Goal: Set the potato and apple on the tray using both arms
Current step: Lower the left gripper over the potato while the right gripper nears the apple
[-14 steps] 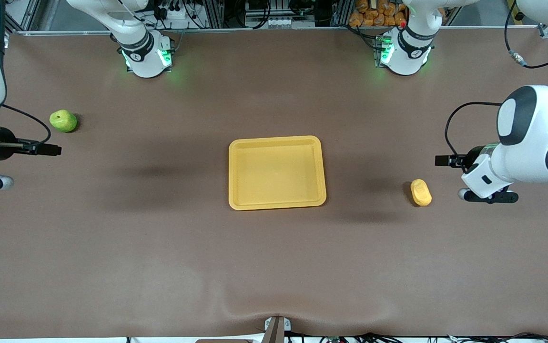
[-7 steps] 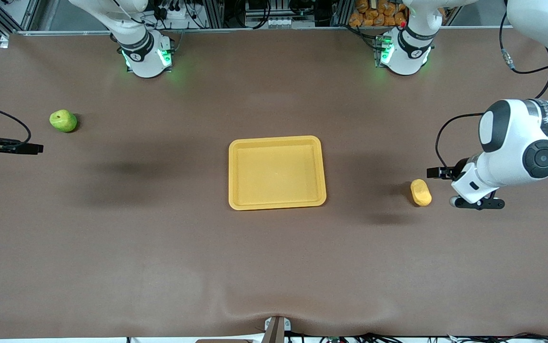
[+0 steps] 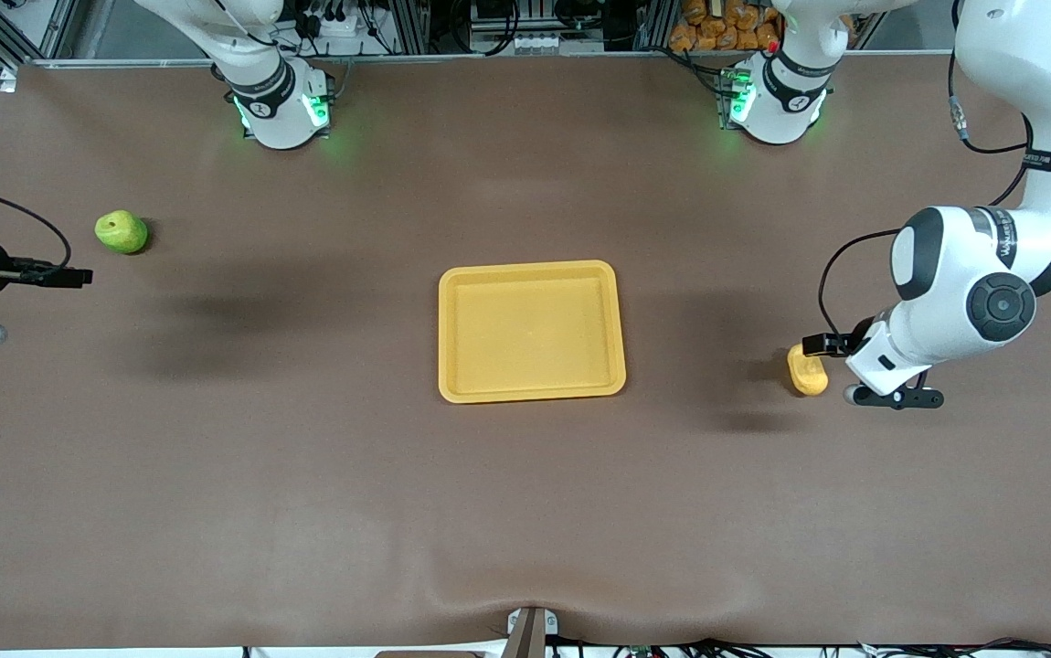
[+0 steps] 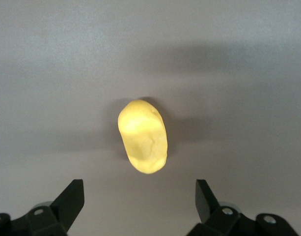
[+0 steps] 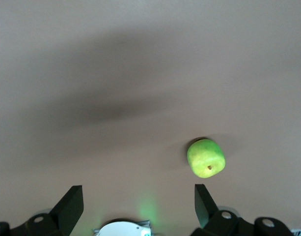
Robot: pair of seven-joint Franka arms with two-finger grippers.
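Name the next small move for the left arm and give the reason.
Probably lower the left end effector straight down around the potato. Its fingers are open and the potato lies bare on the table between them in the left wrist view, not yet grasped. The tray holds nothing yet.

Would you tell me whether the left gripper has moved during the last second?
Yes. The left gripper, open, has moved toward the tray and now hangs over the potato.

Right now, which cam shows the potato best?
Left wrist view: the potato fills the middle, whole and unobstructed, ahead of the open left gripper. In the front view it is small and partly covered by that gripper. The right wrist view doesn't show it.
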